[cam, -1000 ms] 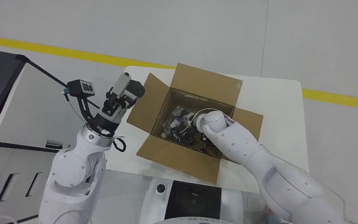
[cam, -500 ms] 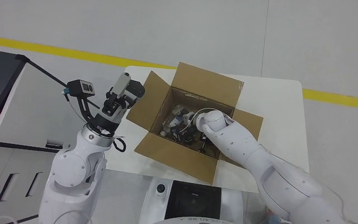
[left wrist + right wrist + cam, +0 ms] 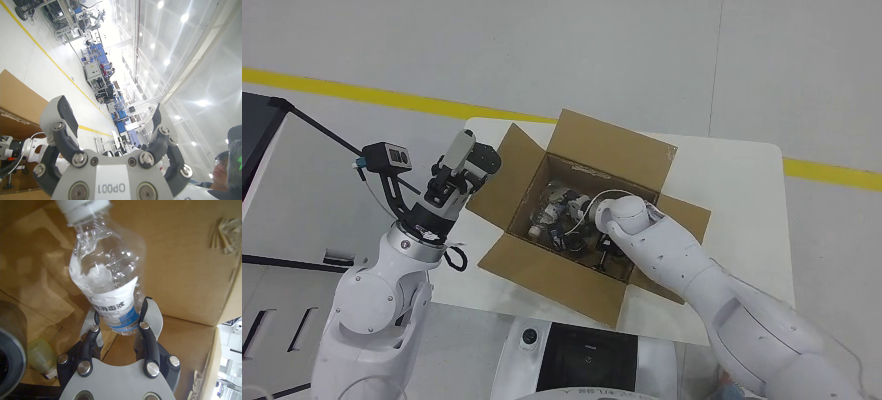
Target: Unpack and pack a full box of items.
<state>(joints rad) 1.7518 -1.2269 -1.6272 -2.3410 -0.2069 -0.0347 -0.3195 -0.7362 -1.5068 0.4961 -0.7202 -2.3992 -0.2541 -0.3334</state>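
Note:
An open cardboard box point(image 3: 587, 150) stands on the white table point(image 3: 742, 170) with several items inside. My right gripper point(image 3: 118, 321) is down inside the box, closing on a clear plastic bottle point(image 3: 107, 270) with a white cap and a white-and-blue label. In the top view that gripper shows just left of the right arm's wrist point(image 3: 627, 215). My left gripper point(image 3: 111, 115) is held up beside the box's left flap point(image 3: 497, 185), pointing upward, open and empty; the top view shows it point(image 3: 457, 160) left of the box.
Inside the box lie a small pale yellow bottle point(image 3: 39, 351) and a dark cylindrical item point(image 3: 9, 344) next to the clear bottle. Torn, crumpled cardboard shows on the box wall. A black bracket with a camera point(image 3: 382, 155) is fixed to the left arm's wrist.
The right arm has shifted slightly toward the box's far side and the box has turned a little with it. The left arm has not moved.

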